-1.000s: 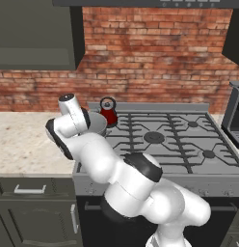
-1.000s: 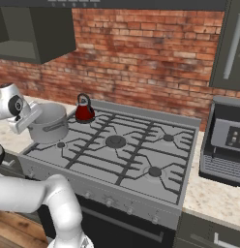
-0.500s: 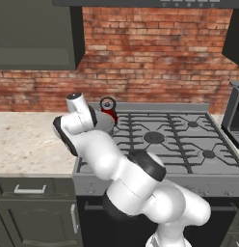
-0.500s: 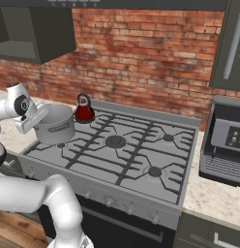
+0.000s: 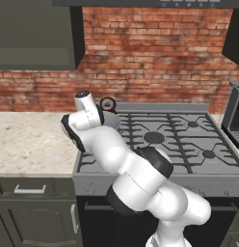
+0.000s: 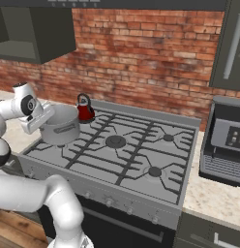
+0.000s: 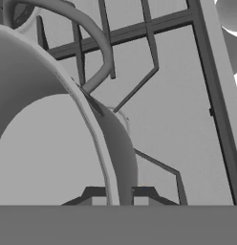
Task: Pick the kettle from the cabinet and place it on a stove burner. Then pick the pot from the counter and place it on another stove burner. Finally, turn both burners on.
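The grey pot hangs tilted over the front left of the grey cooktop. My gripper is shut on its near rim. In the hand view the rim runs between my fingertips, with the pot's inside to the left and its loop handle curving above the grate. The small red kettle stands on the back left burner, just behind the pot. In the left base view the kettle peeks out behind my arm, which hides the pot.
A centre burner and two right burners lie under bare grates. The knobs run along the stove front. A coffee machine stands right of the stove. The open wall cabinet hangs upper left. The beige counter lies left.
My arm has swung to the right, carrying the pot from over the stove's left edge to further over the left side of the cooktop. The kettle has stayed put.
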Available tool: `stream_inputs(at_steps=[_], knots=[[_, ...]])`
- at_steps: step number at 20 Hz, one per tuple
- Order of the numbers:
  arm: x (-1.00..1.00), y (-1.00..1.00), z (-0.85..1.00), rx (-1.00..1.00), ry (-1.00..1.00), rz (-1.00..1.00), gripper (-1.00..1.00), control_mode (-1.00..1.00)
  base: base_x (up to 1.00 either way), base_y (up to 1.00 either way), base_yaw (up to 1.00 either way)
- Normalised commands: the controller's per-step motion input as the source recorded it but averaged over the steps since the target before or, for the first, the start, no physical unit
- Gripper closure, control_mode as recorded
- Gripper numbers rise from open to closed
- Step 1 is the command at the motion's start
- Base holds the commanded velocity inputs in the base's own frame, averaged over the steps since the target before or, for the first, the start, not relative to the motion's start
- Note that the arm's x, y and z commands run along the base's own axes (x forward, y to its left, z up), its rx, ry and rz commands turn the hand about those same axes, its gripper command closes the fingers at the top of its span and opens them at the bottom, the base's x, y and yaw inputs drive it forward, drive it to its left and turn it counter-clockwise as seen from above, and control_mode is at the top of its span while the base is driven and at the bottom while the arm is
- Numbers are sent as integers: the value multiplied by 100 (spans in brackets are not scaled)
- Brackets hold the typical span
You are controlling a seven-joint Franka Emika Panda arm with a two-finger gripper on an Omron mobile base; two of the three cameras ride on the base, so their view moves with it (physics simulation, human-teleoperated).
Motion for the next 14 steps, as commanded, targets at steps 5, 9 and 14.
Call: stream_inputs(at_steps=[5,9,14], knots=[[0,-15,-8,0,0,-5,100,-100,0,0,0],[0,-13,-8,0,0,-4,100,-100,0,0,0],[-7,-13,-6,0,0,-5,100,-100,0,0,0]])
